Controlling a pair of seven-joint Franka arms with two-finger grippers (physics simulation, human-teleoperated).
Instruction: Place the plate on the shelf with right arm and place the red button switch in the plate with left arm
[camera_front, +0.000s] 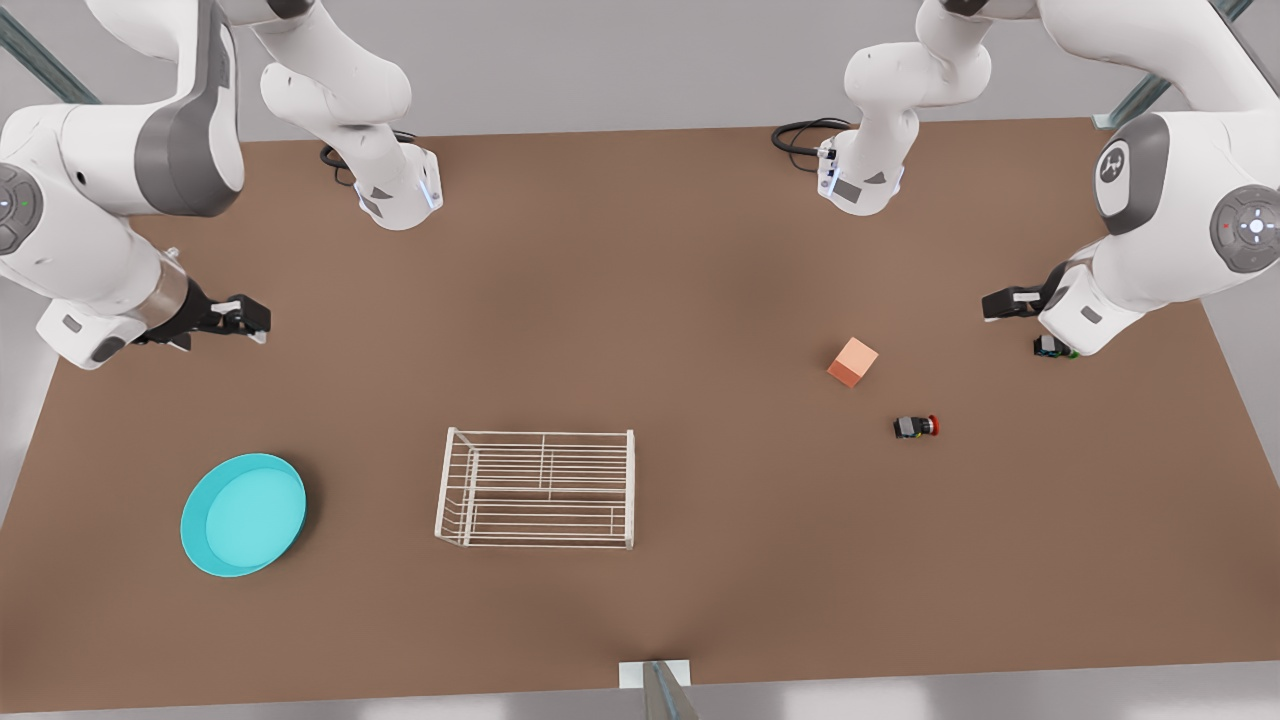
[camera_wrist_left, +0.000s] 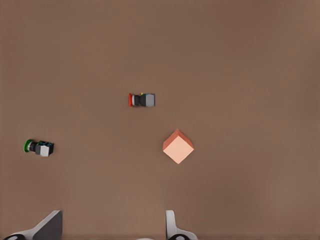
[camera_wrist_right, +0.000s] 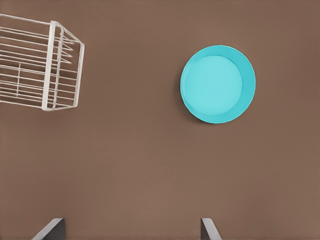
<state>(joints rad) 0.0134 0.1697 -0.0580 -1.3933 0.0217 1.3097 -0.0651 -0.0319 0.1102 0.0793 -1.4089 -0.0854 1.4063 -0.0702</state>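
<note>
The turquoise plate (camera_front: 243, 515) (camera_wrist_right: 218, 84) lies flat on the table at the front view's left. Beside it, near the middle, stands the white wire shelf (camera_front: 540, 487) (camera_wrist_right: 40, 65) with nothing on it. The red button switch (camera_front: 916, 427) (camera_wrist_left: 141, 100) lies on its side at the front view's right. My right gripper (camera_front: 235, 318) (camera_wrist_right: 130, 229) hovers open above the table, well back from the plate. My left gripper (camera_front: 1010, 303) (camera_wrist_left: 110, 227) hangs open at the front view's far right, apart from the red button switch.
An orange-pink cube (camera_front: 852, 362) (camera_wrist_left: 178, 146) sits between the red switch and the table's middle. A green-capped switch (camera_front: 1052, 348) (camera_wrist_left: 38, 147) lies just under the left arm's wrist. The brown table (camera_front: 700, 300) is bare between shelf and cube.
</note>
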